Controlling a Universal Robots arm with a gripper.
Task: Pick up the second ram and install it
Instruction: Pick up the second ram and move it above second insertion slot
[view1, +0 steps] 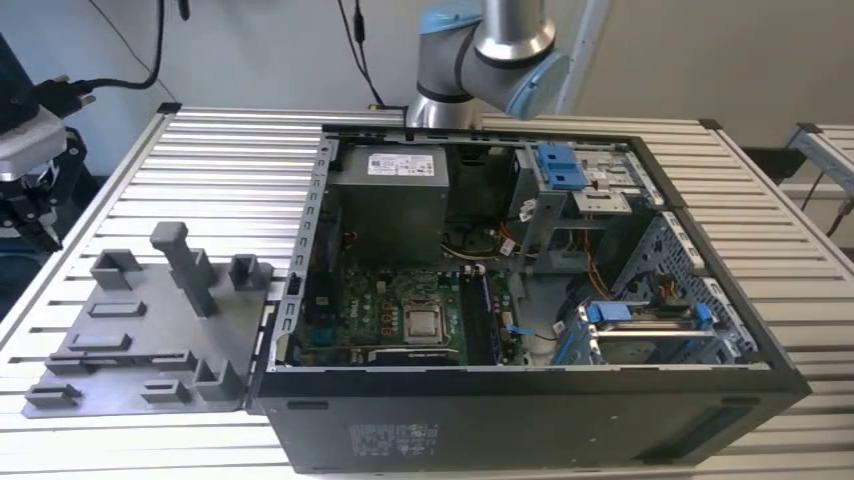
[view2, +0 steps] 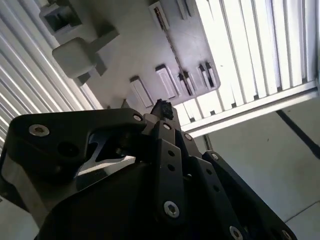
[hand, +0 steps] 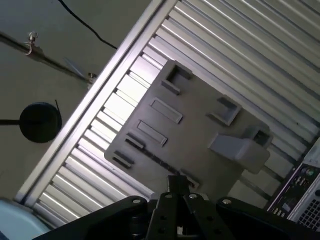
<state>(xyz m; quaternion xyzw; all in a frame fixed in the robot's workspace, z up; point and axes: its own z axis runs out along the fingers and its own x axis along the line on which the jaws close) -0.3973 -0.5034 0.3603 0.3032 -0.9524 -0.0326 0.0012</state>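
On one slatted metal table (view1: 200, 150): one open computer case (view1: 534, 420), set near the table's front edge and reaching back towards its far edge. One grey holder tray (view1: 140, 325) lies flat at the front corner on the exterior view's left, just beside the case. The tray carries one tall post (view1: 187, 265) and several lower blocks.

Inside the case: one grey power-supply box (view1: 387, 210) at the far wall and one processor (view1: 424, 322) on the green motherboard (view1: 354, 300). One blue latch (view1: 563, 165) sits near the far wall and a second blue latch (view1: 607, 312) nearer the front. The second ram (view1: 475, 312) appears as a dark narrow board standing on edge in the tray's low holders. How many boards stand in the slots beside the processor cannot be told.

One robot arm (view1: 487, 45) rises at the table's far edge. One gripper (view2: 162, 109) hangs well above the tray in the second wrist view. The first wrist view shows the same gripper (hand: 177, 184), claw narrow, fingertips drawn together
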